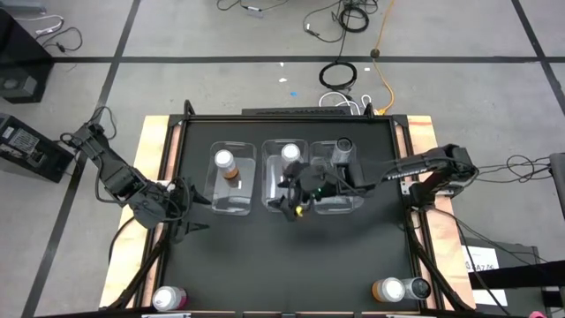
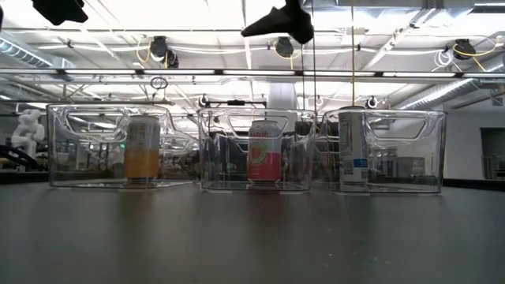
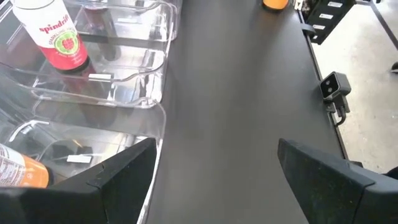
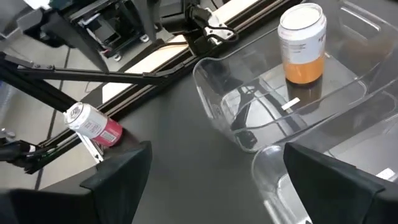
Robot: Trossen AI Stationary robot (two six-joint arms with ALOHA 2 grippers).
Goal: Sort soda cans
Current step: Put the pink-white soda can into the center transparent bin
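Observation:
Three soda cans stand upright in three clear bins in mid-table: an orange can point(image 1: 225, 163) in the left bin, a pink can point(image 1: 290, 155) in the middle bin, a silver can point(image 1: 343, 147) in the right bin. A second pink can point(image 1: 168, 299) sits at the near-left corner. A second orange can point(image 1: 388, 290) and a second silver can point(image 1: 417, 288) sit at the near-right corner. My right gripper point(image 1: 296, 199) hangs open above the near end of the middle bin, holding nothing. My left gripper point(image 1: 181, 205) waits open left of the bins, also holding nothing.
The bins point(image 2: 256, 150) stand side by side in a row across the table's middle. The black mat between them and the near edge is bare apart from the corner cans. Wooden rails point(image 1: 154, 141) border the table, with cables on the floor beyond and a small camera point(image 3: 333, 87) at the table's near edge.

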